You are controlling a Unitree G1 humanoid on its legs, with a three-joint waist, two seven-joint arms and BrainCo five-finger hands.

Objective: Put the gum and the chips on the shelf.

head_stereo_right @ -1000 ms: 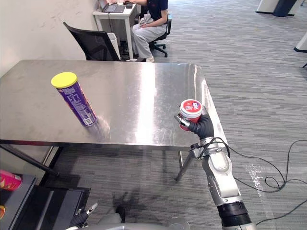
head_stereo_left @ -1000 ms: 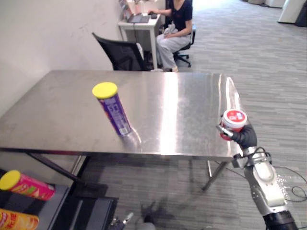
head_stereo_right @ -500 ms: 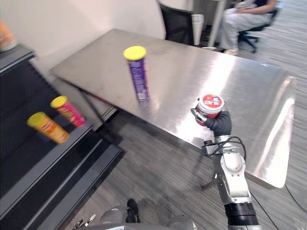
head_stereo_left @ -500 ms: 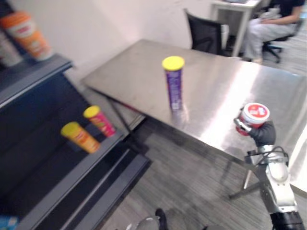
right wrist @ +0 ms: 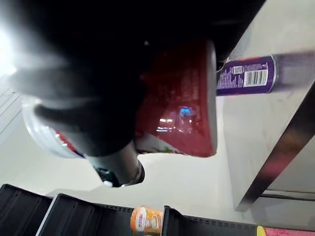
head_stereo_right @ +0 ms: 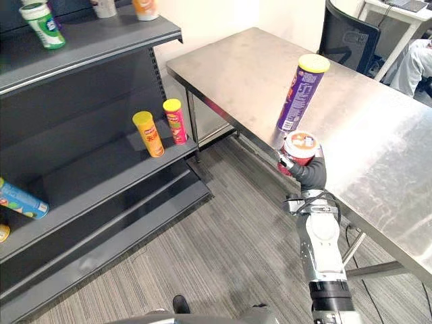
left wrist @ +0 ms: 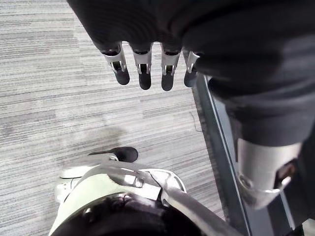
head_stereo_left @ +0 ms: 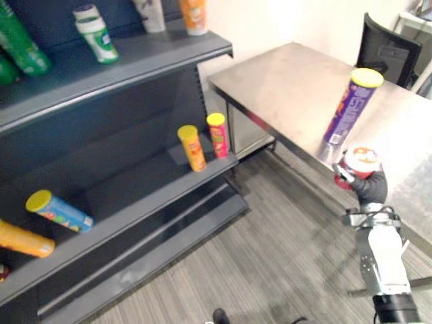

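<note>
Light, stiff and probably slick, the squat red white-lidded gum tub (head_stereo_right: 301, 145) is gripped round its waist by the right hand's (head_stereo_right: 310, 174) curled fingers, with the tall purple yellow-capped chips can (head_stereo_right: 297, 94) at its 12 o'clock on the steel surface (head_stereo_right: 378, 135); the left hand (left wrist: 144, 61) fingers hang straight, empty.

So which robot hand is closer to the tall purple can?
Right. The right hand grips the red tub just beside the base of the purple can, at the table edge. The left hand hangs with straight fingers over the carpet, away from the table.
</note>
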